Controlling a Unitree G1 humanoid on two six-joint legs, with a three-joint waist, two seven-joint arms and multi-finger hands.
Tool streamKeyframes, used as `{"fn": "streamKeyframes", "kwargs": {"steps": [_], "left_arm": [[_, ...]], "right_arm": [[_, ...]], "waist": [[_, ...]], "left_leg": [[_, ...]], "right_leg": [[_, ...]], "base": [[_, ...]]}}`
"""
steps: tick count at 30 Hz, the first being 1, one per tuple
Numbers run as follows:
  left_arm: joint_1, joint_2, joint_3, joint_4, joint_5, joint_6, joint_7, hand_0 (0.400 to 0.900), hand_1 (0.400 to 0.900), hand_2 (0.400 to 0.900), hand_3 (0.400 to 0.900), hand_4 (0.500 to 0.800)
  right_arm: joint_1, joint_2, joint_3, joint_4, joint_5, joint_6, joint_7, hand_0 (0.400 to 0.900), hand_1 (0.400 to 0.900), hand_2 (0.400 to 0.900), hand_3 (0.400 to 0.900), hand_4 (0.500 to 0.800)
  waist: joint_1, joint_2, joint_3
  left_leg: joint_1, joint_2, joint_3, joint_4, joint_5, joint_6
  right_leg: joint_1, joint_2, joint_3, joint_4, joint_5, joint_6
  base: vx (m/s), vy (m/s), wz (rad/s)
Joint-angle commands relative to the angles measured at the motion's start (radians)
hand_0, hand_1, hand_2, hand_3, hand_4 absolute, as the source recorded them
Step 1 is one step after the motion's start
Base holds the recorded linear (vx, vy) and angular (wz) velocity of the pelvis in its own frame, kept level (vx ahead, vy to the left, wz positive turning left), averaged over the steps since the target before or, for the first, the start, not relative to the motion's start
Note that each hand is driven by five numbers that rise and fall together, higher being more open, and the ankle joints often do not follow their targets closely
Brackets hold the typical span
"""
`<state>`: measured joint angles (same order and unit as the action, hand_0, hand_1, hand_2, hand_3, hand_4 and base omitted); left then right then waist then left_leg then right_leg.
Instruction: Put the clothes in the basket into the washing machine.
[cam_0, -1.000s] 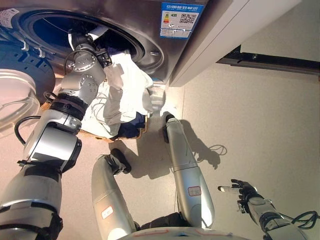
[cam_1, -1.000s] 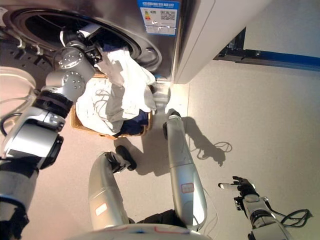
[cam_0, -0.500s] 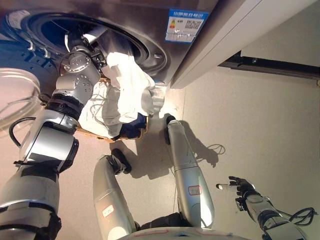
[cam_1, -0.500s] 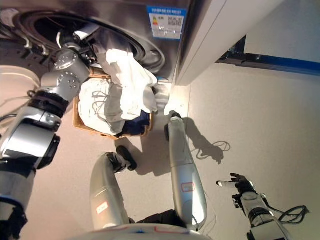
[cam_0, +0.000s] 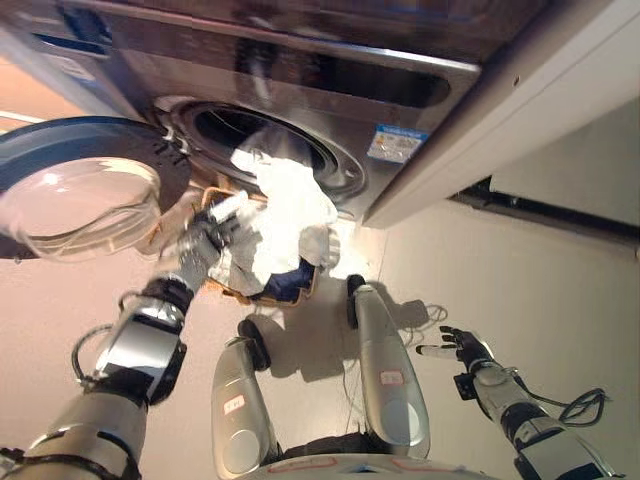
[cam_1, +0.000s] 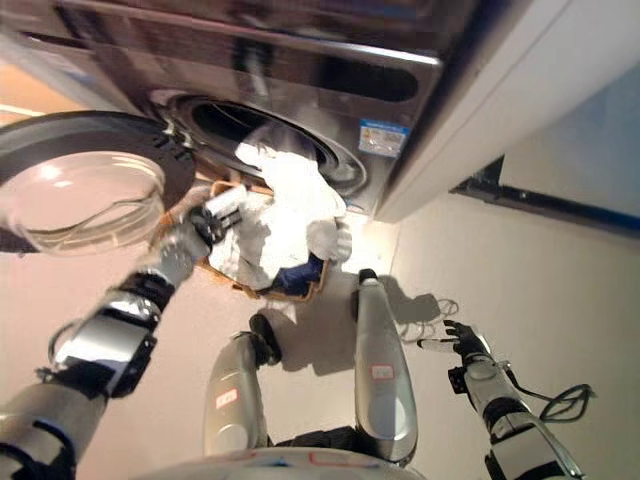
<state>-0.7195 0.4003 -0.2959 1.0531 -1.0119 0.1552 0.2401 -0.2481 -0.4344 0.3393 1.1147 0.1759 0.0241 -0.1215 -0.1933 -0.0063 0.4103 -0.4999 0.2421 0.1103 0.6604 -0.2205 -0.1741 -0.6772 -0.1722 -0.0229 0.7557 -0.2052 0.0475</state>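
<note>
Your left hand (cam_0: 205, 243) sits at about 9 o'clock of the woven tan basket (cam_0: 305, 290), just beside the heap of clothes. Whether its fingers are clenched on cloth or released you cannot tell here.

The white crumpled cloth garment (cam_0: 285, 205) runs with its long axis from 12 to 6 o'clock: its top lies over the lip of the silver front-loading washing machine (cam_0: 300, 90), at the round dark drum opening (cam_0: 250, 130), and its bottom trails into the basket over a dark blue garment (cam_0: 290, 280). It lies toward 2 o'clock from your left hand, which is far the nearer.

Your right hand (cam_0: 455, 345) hangs idle at 4 o'clock, well apart, fingers released and spread.

The round glass-windowed door (cam_0: 85, 190) stands swung out at 9 o'clock, close to your left forearm. The free lane is likely toward 1 o'clock, into the drum.
</note>
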Motion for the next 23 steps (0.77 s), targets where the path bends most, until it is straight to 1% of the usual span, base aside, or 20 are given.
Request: {"fn": "streamKeyframes", "kwargs": {"steps": [1,2,3,4,7,9,10,11,12,13,15,17,18,19,22,23], "left_arm": [[0.072,0.004,0.036,0.038,0.139,-0.048,-0.057,0.9,0.9,0.9,0.9,0.8],[0.118,-0.02,0.028,0.057,0.197,-0.055,-0.066,0.9,0.9,0.9,0.9,0.8],[0.137,-0.031,0.025,0.067,0.211,-0.059,-0.069,0.9,0.9,0.9,0.9,0.8],[0.165,-0.048,0.023,0.083,0.246,-0.062,-0.072,0.9,0.9,0.9,0.9,0.8],[0.268,-0.092,0.002,0.146,0.457,-0.085,-0.066,0.9,0.9,0.9,0.9,0.8],[0.338,-0.095,-0.021,0.181,0.639,-0.076,-0.089,0.9,0.9,0.9,0.9,0.8],[0.355,-0.095,-0.027,0.188,0.679,-0.07,-0.098,0.9,0.9,0.9,0.9,0.8],[0.398,-0.099,-0.034,0.205,0.755,-0.061,-0.114,0.9,0.9,0.9,0.9,0.8],[0.429,-0.102,-0.034,0.216,0.796,-0.053,-0.122,0.9,0.9,0.9,0.9,0.8],[0.451,-0.105,-0.033,0.225,0.825,-0.043,-0.128,0.9,0.9,0.9,0.9,0.8],[0.502,-0.111,-0.02,0.252,0.871,-0.038,-0.142,0.9,0.9,0.9,0.9,0.8],[0.544,-0.131,0.001,0.28,0.866,-0.016,-0.144,0.9,0.9,0.9,0.9,0.8],[0.555,-0.137,0.011,0.288,0.869,-0.011,-0.143,0.9,0.9,0.9,0.9,0.8],[0.574,-0.145,0.029,0.303,0.863,0.003,-0.136,0.9,0.9,0.9,0.9,0.8],[0.608,-0.158,0.074,0.338,0.851,0.036,-0.125,0.9,0.9,0.9,0.9,0.8],[0.619,-0.16,0.087,0.348,0.856,0.032,-0.132,0.9,0.9,0.9,0.9,0.8]], "right_arm": [[0.057,0.025,0.011,0.022,0.007,0.006,-0.036,0.9,0.9,0.9,0.9,0.8],[0.056,0.031,0.007,0.031,0.0,0.005,-0.033,0.9,0.9,0.9,0.9,0.8],[0.056,0.034,0.006,0.034,-0.005,0.009,-0.031,0.9,0.9,0.9,0.9,0.8],[0.058,0.037,0.004,0.04,-0.014,0.012,-0.027,0.9,0.9,0.9,0.9,0.8],[0.07,0.046,-0.01,0.066,-0.059,0.022,-0.01,0.9,0.9,0.9,0.9,0.8],[0.087,0.051,-0.018,0.081,-0.124,0.03,0.014,0.9,0.9,0.9,0.9,0.8],[0.092,0.053,-0.018,0.087,-0.139,0.032,0.018,0.9,0.9,0.9,0.9,0.8],[0.102,0.058,-0.019,0.102,-0.172,0.037,0.029,0.9,0.9,0.9,0.9,0.8],[0.111,0.064,-0.02,0.113,-0.185,0.041,0.033,0.9,0.9,0.9,0.9,0.8],[0.118,0.069,-0.023,0.123,-0.187,0.046,0.036,0.9,0.9,0.9,0.9,0.8],[0.132,0.082,-0.039,0.154,-0.167,0.06,0.043,0.9,0.9,0.9,0.9,0.8],[0.14,0.102,-0.061,0.191,-0.125,0.068,0.041,0.9,0.9,0.9,0.9,0.8],[0.142,0.108,-0.069,0.201,-0.112,0.071,0.039,0.9,0.9,0.9,0.9,0.8],[0.146,0.122,-0.085,0.216,-0.088,0.082,0.033,0.9,0.9,0.9,0.9,0.8],[0.153,0.15,-0.11,0.249,-0.069,0.095,0.038,0.9,0.9,0.9,0.9,0.8],[0.154,0.158,-0.113,0.256,-0.074,0.091,0.043,0.9,0.9,0.9,0.9,0.8]], "waist": [[0.014,-0.041,-0.074],[0.029,-0.045,-0.087],[0.035,-0.047,-0.094],[0.042,-0.05,-0.105],[0.068,-0.052,-0.154],[0.085,-0.05,-0.2],[0.09,-0.049,-0.213],[0.1,-0.044,-0.242],[0.107,-0.041,-0.26],[0.113,-0.038,-0.277],[0.13,-0.031,-0.305],[0.145,-0.025,-0.324],[0.149,-0.023,-0.328],[0.154,-0.02,-0.338],[0.165,-0.017,-0.356],[0.167,-0.017,-0.361]], "left_leg": [[0.025,-0.011,0.013,0.034,-0.047,0.12],[0.057,-0.014,0.012,0.008,-0.034,0.117],[0.076,-0.016,0.012,-0.009,-0.028,0.116],[0.104,-0.02,0.012,-0.036,-0.02,0.115],[0.21,-0.032,0.025,-0.154,0.026,0.103],[0.294,-0.05,0.045,-0.265,0.062,0.094],[0.315,-0.056,0.05,-0.299,0.073,0.092],[0.36,-0.07,0.061,-0.373,0.096,0.089],[0.394,-0.081,0.064,-0.429,0.112,0.086],[0.408,-0.092,0.064,-0.474,0.131,0.084],[0.45,-0.117,0.062,-0.563,0.161,0.081],[0.482,-0.136,0.065,-0.631,0.182,0.083],[0.494,-0.14,0.064,-0.65,0.187,0.085],[0.511,-0.148,0.062,-0.676,0.192,0.089],[0.536,-0.162,0.057,-0.695,0.187,0.099],[0.54,-0.165,0.057,-0.691,0.183,0.104]], "right_leg": [[0.096,-0.067,0.022,-0.143,0.099,0.039],[0.137,-0.069,0.013,-0.165,0.098,0.04],[0.159,-0.07,0.009,-0.179,0.097,0.041],[0.192,-0.07,0.003,-0.203,0.097,0.044],[0.317,-0.071,-0.036,-0.318,0.11,0.051],[0.418,-0.069,-0.073,-0.436,0.134,0.06],[0.444,-0.067,-0.08,-0.47,0.141,0.064],[0.499,-0.061,-0.098,-0.537,0.158,0.072],[0.535,-0.057,-0.104,-0.585,0.172,0.08],[0.55,-0.053,-0.107,-0.621,0.19,0.085],[0.592,-0.043,-0.12,-0.693,0.224,0.097],[0.626,-0.037,-0.139,-0.75,0.25,0.104],[0.637,-0.034,-0.141,-0.766,0.256,0.106],[0.65,-0.029,-0.142,-0.785,0.263,0.106],[0.675,-0.021,-0.14,-0.804,0.263,0.102],[0.679,-0.02,-0.136,-0.8,0.258,0.099]], "base": [[0.0,-0.08,0.12],[0.02,-0.068,0.11],[0.05,-0.067,0.11],[0.09,-0.053,0.08],[0.16,-0.05,0.05],[0.23,-0.017,0.04],[0.24,0.004,0.06],[0.21,0.018,0.06],[0.2,0.024,0.08],[0.13,0.019,0.11],[0.09,0.015,0.12],[0.07,0.017,0.13],[0.08,0.016,0.16],[0.08,0.016,0.15],[0.06,0.027,0.15],[0.04,0.025,0.1]]}}
